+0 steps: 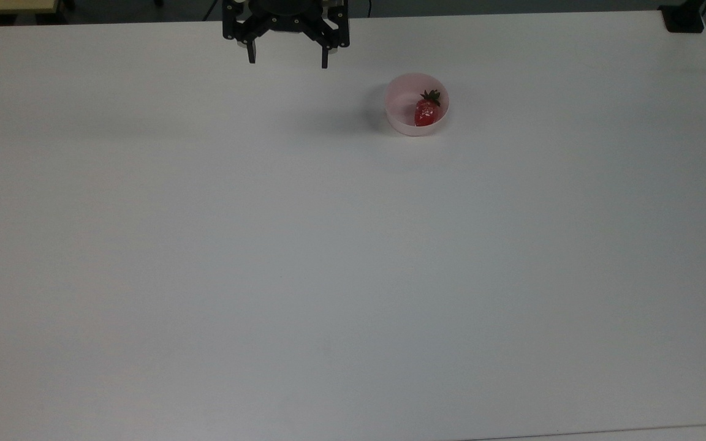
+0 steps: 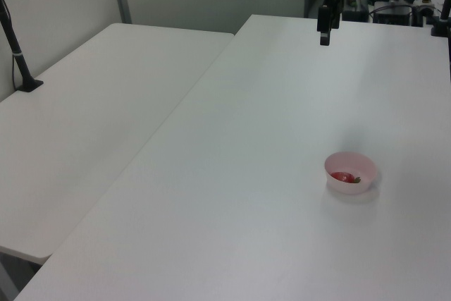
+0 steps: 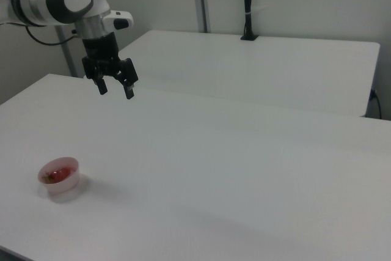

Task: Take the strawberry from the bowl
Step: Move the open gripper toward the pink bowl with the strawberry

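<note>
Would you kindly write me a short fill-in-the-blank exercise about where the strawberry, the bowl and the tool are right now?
1. The strawberry lies inside the pink ____.
2. The tool hangs above the table with its fingers ____ and nothing between them.
3. In the top view, the bowl sits to the ____ of the tool.
4. The strawberry's leafy top is dark ____.

Missing words: bowl; open; right; green

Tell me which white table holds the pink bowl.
The table under the tool holds the bowl; the adjoining table carries a black post instead.
</note>
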Available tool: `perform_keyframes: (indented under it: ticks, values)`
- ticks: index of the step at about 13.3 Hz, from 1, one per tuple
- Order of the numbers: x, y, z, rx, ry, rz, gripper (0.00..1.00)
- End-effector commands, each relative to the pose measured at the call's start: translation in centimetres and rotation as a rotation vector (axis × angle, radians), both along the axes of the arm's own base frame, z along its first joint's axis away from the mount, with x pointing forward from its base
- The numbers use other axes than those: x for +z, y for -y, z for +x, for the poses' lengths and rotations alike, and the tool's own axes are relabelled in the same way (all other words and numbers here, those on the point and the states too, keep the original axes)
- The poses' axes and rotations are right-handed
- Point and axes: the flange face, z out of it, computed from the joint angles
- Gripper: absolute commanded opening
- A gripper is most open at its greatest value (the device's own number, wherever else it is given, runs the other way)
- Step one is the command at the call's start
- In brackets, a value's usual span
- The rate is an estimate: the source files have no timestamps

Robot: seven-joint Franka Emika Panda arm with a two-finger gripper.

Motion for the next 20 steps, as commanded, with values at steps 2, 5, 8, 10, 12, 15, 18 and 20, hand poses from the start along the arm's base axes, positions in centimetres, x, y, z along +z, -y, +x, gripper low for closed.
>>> perform_keyframes:
  ticks: [2,5,8,10,12,15,18,20]
  values:
    - [0.4,0.0,-0.2,-0.012,-0.021,-0.010,1.00]
    - [0.2,-0.1,-0.1,-0.011,-0.022,-0.008,1.00]
    - [-0.7,-1.4,0.0,0.075,-0.039,-0.009,1.00]
    - [-2.3,-3.9,-0.1,0.197,-0.083,-0.009,1.00]
    - [-5.3,-8.2,-1.0,0.286,-0.133,-0.015,1.00]
    - [-9.1,-12.8,-2.7,0.446,-0.198,-0.026,1.00]
    - [-12.6,-15.4,-4.9,0.525,-0.272,-0.037,0.86]
    - [-14.5,-15.8,-5.1,0.537,-0.248,-0.032,0.82]
